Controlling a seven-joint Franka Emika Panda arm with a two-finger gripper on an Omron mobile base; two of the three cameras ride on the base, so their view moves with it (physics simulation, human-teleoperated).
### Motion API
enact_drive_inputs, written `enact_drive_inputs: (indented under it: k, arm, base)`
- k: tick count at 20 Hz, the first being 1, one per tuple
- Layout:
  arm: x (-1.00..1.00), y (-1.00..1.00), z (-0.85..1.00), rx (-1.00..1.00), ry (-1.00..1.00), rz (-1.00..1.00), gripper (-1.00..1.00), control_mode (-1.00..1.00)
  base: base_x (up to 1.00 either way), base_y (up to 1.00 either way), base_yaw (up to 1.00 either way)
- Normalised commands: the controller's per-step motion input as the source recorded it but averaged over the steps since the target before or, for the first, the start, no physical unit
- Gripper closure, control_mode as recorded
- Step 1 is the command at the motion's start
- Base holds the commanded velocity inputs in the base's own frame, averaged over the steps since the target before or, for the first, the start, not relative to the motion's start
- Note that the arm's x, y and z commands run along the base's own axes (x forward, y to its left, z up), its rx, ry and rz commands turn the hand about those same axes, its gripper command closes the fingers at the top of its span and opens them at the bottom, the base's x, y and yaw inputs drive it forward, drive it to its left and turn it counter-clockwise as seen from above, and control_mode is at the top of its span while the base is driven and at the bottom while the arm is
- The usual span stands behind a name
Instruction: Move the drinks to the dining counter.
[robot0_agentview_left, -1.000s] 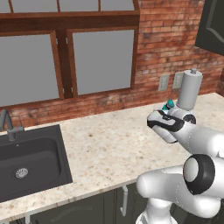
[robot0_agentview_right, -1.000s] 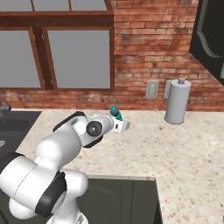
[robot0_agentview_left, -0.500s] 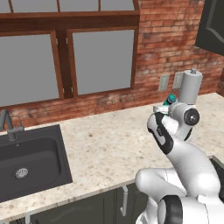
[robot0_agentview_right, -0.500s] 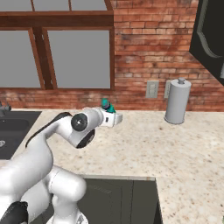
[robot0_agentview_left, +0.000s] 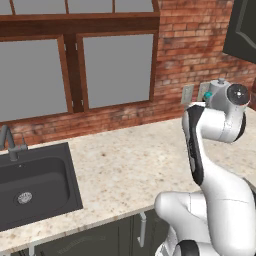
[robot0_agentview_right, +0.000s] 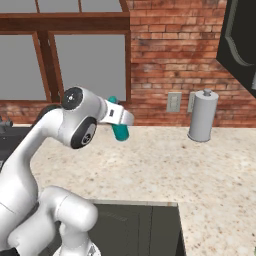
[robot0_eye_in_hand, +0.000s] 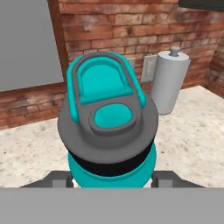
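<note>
The gripper pinches the teal bottle between its 2 fingers and holds it in the air above the speckled bench, clear of the surface. In the hand view the bottle sits at center, its dark cap facing the camera. The grey paper-towel roll stands upright on the bench at 3 o'clock from the bottle, well apart, against the brick wall. The black sink lies far off at 9 o'clock.

A domestic kitchen: speckled stone counter with black sink and faucet along a brick wall, wood-framed window, paper-towel roll.
</note>
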Motion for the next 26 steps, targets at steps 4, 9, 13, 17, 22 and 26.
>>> enact_drive_inputs:
  k: [4, 9, 13, 17, 22, 26]
  arm:
    - [-0.07, 0.00, 0.00, 0.00, 0.00, 0.00, 1.00, -1.00]
    - [-0.48, 0.04, 0.00, -0.03, -0.20, 0.00, 1.00, -1.00]
    - [-0.58, 0.02, 0.00, -0.04, -0.33, 0.00, 1.00, -1.00]
    - [0.00, 0.00, 0.00, 0.00, 0.00, 0.00, 1.00, -1.00]
    - [0.00, 0.00, 0.00, 0.00, 0.00, 0.00, 1.00, 1.00]
    - [0.00, 0.00, 0.00, 0.00, 0.00, 0.00, 1.00, 1.00]
  base:
    - [0.00, 0.00, 0.00]
    - [0.00, 0.00, 0.00]
    - [0.00, 0.00, 0.00]
    - [0.00, 0.00, 0.00]
    - [-0.73, 0.37, 0.05]
    - [-0.84, 0.98, 0.15]
